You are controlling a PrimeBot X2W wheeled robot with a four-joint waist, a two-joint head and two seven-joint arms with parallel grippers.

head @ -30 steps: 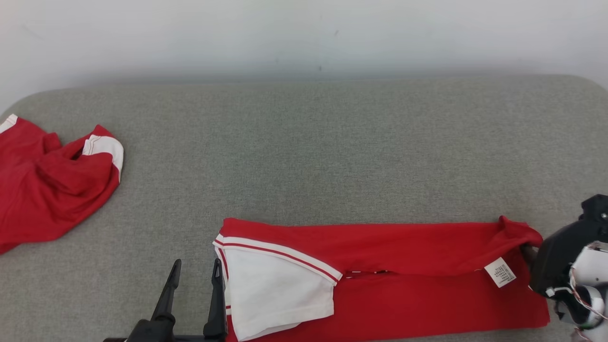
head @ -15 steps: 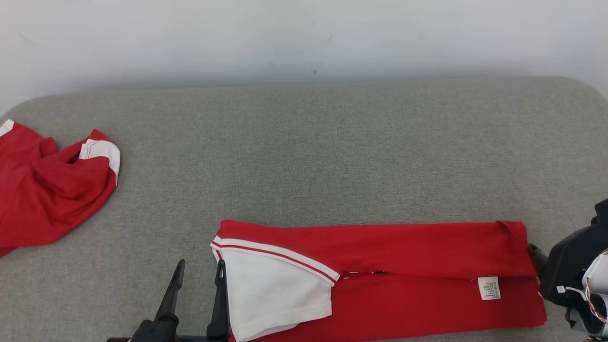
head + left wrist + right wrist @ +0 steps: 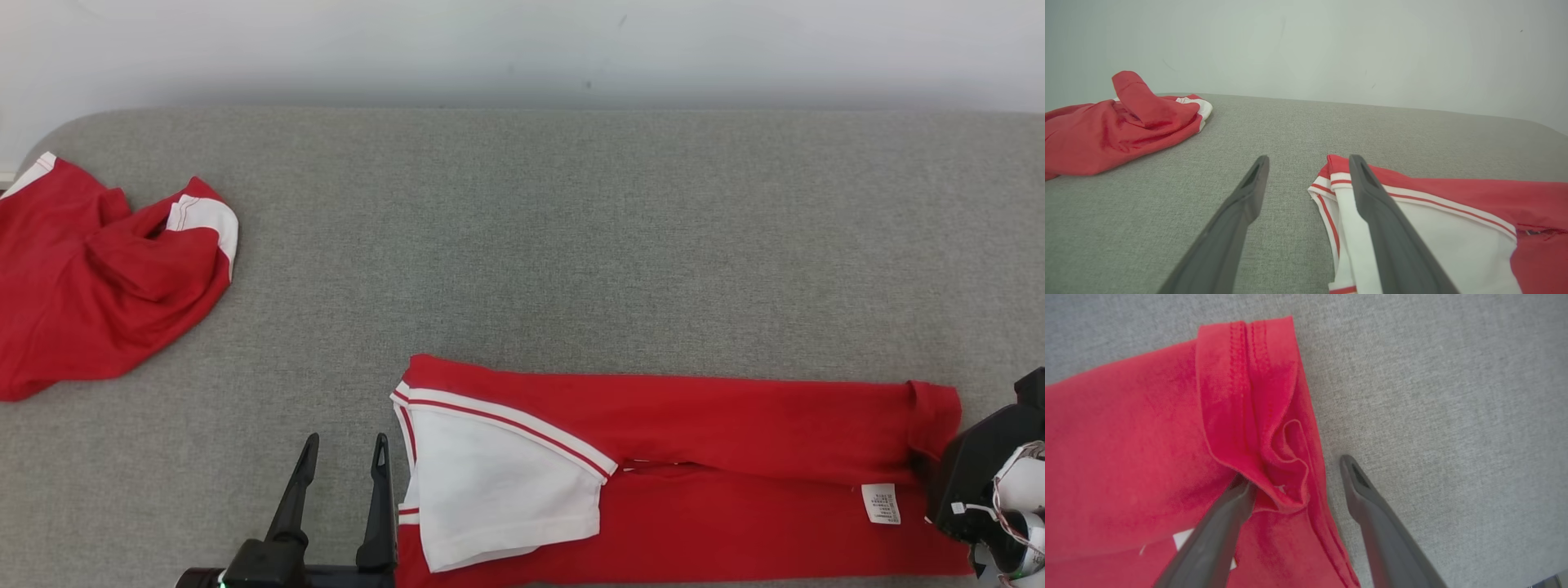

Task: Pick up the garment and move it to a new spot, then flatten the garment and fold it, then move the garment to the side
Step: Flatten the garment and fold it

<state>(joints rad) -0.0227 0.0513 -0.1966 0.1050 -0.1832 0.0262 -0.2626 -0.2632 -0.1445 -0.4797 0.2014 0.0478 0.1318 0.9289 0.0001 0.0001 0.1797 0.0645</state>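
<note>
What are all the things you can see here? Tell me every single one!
folded garment: one, red with a white part at its left end, near edge of the surface, middle to right
care label: one, white, on the folded garment near its right end
crumpled garment: one, red with white trim, far left of the surface
padded surface: one, grey, under both garments
wall: one, pale, behind the surface
left gripper: one, dark, open, beside the folded garment's left end
right gripper: one, dark, open, at the folded garment's right end by a curled fold of the hem
</note>
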